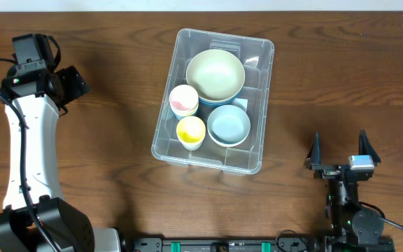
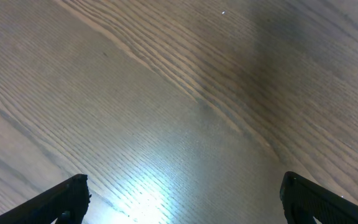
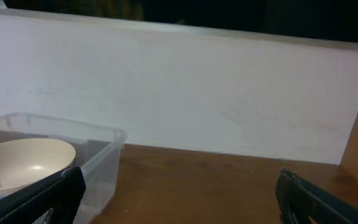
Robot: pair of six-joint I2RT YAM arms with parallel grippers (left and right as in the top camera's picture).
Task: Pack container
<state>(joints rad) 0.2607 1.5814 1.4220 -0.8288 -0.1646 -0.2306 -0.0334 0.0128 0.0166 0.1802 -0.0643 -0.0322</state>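
Well, the container (image 1: pixel 256 122) sits mid tabletop (image 1: pixel 117 42), long side running near to far. The left fingers (image 2: pixel 67 196) and right fingers (image 1: pixel 315 150) are wide apart, empty; the right ones seem nearer, with it to their left.

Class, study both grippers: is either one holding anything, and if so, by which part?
Nothing is held. The left gripper hangs open over the table, and the right gripper is open too, apart from the container.
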